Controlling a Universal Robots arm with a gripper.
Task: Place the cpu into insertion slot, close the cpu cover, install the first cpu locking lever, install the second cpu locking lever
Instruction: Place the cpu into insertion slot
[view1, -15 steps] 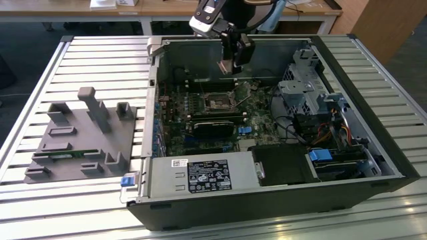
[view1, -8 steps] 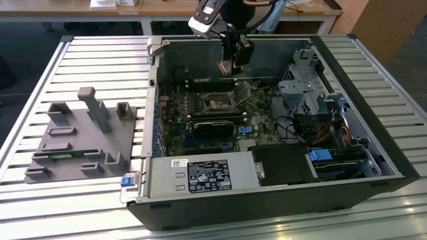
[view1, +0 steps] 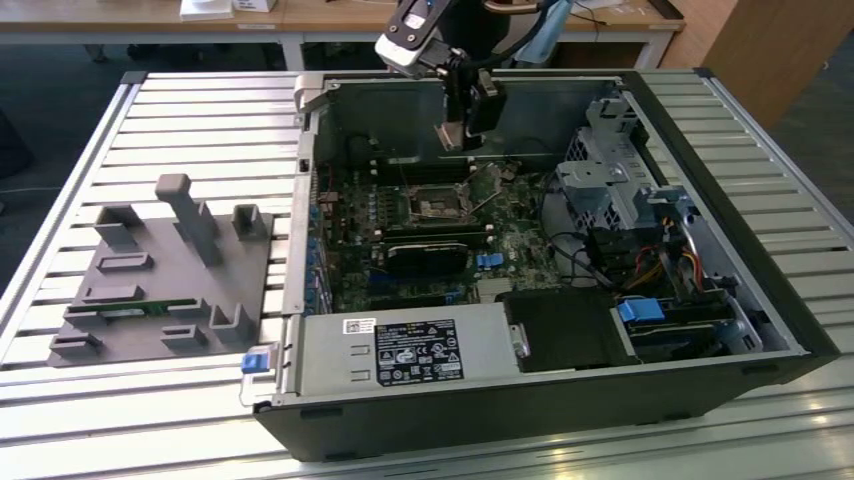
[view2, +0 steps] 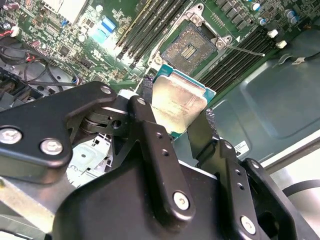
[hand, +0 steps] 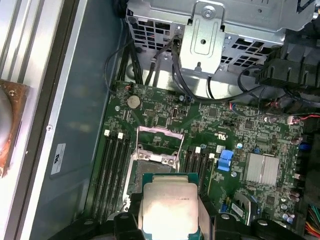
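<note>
Silvery cpu clamped in tool, hovering above open insertion slot

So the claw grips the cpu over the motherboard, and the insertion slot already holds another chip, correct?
Not quite. The insertion slot is empty: the second wrist view shows its bare dark centre. The rest holds: the claw grips the cpu over the motherboard.
</note>
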